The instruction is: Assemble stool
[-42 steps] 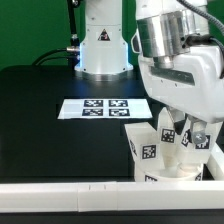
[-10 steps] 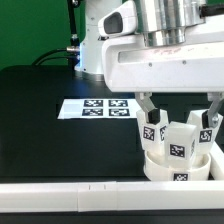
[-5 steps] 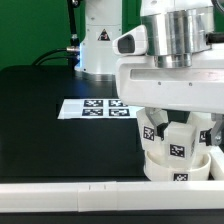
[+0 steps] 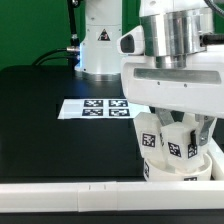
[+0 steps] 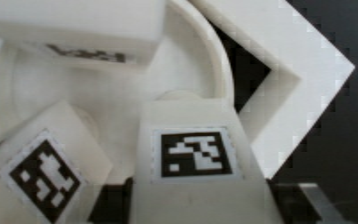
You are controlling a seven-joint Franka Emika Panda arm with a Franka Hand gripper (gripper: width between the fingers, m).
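Gripper lowered onto the stool, jaws half open.

From the exterior view's left: the marker board lies flat with bare table before it; the stool, legs standing in the seat, sits at the right by the front rail. Since a second ago the gripper has shifted slightly sideways; a firm hold cannot be told. Room is tight at the rail.

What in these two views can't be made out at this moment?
- End effector, exterior view: the stool's legs hide the fingertips, so a grip on any leg can't be told.
- Seat, exterior view: legs and the frame's lower edge cover most of it.
- Wrist view: legs and part of the seat fill the frame; the fingers are not clearly visible.
- Marker board, exterior view: its right end is hidden by the end effector.
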